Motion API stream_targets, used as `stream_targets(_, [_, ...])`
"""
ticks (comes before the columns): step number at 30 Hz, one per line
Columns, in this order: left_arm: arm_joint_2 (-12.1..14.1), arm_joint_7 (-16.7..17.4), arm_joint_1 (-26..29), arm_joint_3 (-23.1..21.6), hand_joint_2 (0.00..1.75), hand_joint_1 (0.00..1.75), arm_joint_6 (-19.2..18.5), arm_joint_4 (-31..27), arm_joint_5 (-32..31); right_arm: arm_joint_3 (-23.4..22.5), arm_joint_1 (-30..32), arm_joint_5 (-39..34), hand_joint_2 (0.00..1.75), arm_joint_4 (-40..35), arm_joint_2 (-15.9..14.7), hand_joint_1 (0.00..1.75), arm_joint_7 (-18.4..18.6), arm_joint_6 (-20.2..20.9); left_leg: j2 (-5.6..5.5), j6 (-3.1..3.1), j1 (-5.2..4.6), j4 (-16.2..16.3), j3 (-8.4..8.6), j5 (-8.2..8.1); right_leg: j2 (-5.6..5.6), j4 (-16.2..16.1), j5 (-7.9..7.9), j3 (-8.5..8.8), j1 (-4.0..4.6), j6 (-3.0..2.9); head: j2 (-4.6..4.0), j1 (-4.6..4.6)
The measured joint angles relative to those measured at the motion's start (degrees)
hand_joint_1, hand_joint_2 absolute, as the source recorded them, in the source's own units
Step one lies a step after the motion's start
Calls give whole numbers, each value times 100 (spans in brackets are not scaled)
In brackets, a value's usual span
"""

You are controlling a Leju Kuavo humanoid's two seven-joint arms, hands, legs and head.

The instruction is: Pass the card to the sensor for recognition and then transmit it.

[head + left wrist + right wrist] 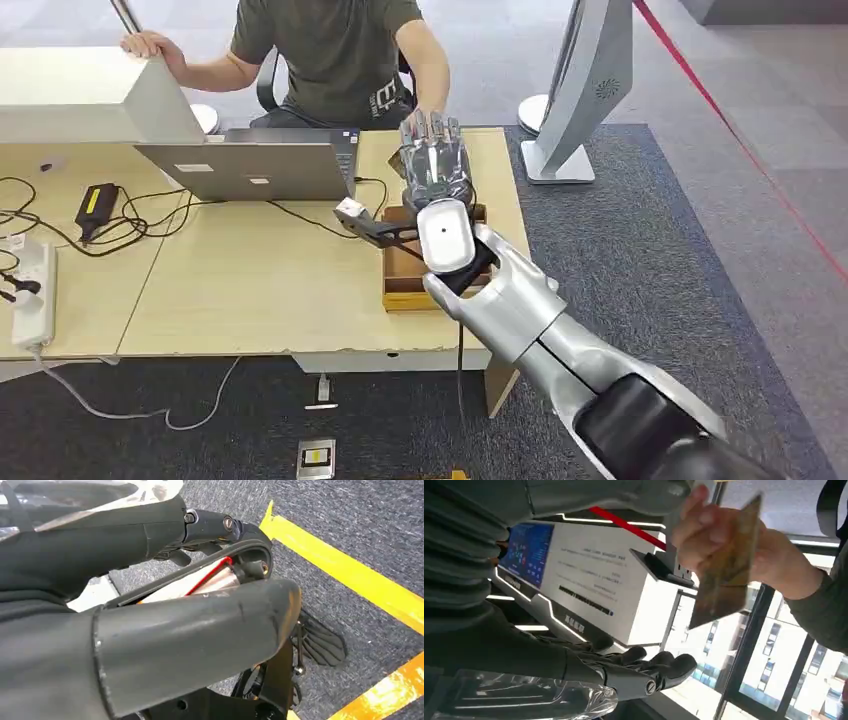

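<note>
The right hand [432,160], raised over the table's [250,290] far edge, has its fingers [659,667] spread and holds nothing. Just beside it, a person's hand [704,530] pinches the card [729,565]. It looks thin, light, stiff and slick; best pinched by an edge.

White letters show on the person's dark shirt [383,98], too small to read; lines of print on the white sign [594,575] blur past reading too.
</note>
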Motion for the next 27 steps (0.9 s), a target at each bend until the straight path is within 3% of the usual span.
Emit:
stream_targets(8, [-2,0,6,0,0,0,57,-2,67,-157,30,-107,0,-80,-286,0,98,-9,0,0,0,3,3,0,0,-2,0,0,0,0,-2,0])
stream_targets(13, [-9,0,27,4,0,0,83,0,129,-548,328,76,0,-457,-704,0,140,399,-1,1,-2,6,3,-1,0,-5,1,2,-1,1,0,0])
stream_targets(19, [-4,-2,40,4,0,0,57,0,101,-1389,1020,293,0,-1137,-1489,0,155,945,-4,5,-3,13,6,-4,-5,-12,1,7,-2,3,0,-2])
stream_targets(27, [24,-164,47,4,0,0,46,7,68,-2901,2461,424,0,-2444,-2560,0,173,1674,-12,10,-4,12,3,-11,-5,-15,-2,10,-3,6,-2,2])
